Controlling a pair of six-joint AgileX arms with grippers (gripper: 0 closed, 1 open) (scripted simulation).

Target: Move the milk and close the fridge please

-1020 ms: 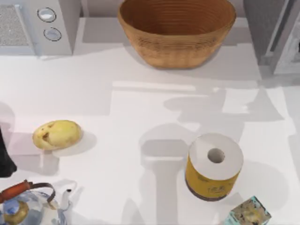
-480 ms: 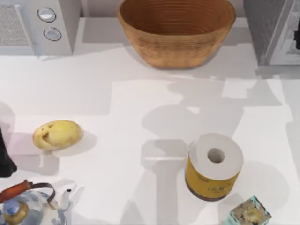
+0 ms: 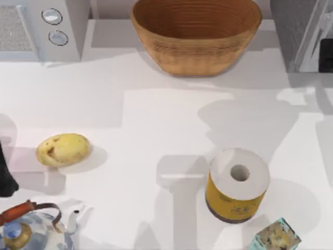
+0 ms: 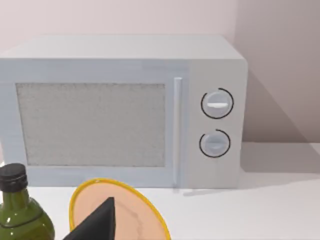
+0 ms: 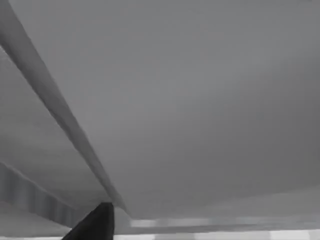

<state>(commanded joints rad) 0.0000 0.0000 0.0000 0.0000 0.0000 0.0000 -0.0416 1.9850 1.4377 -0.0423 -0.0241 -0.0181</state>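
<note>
White table [image 3: 156, 120], top view. Fridge [image 3: 302, 31] sits at the table's far right corner, grey side wall and pale framed door panel at the frame edge; the right wrist view looks close onto its grey surfaces [image 5: 200, 100]. Whether the door is fully shut: cannot tell. Milk carton: cannot locate it.

Microwave [image 3: 39, 28] with two round knobs at far left corner; its front [image 4: 120, 115] fills much of the left wrist view. Woven basket [image 3: 196, 34] at far centre. Paper roll [image 3: 237, 185] with yellow wrapper stands upright, near right. Teal-edged mottled box [image 3: 278, 237] just beside the roll, at the near edge. Kettle [image 3: 31, 229] at near left corner. Potato [image 3: 63, 149] at left, apart from the kettle.

Left arm [image 3: 6, 177] at the left edge, parked. Claw states, both arms: cannot tell.

Left wrist view: yellow-rimmed plate [image 4: 120, 210], green bottle [image 4: 20, 210] beside it.
</note>
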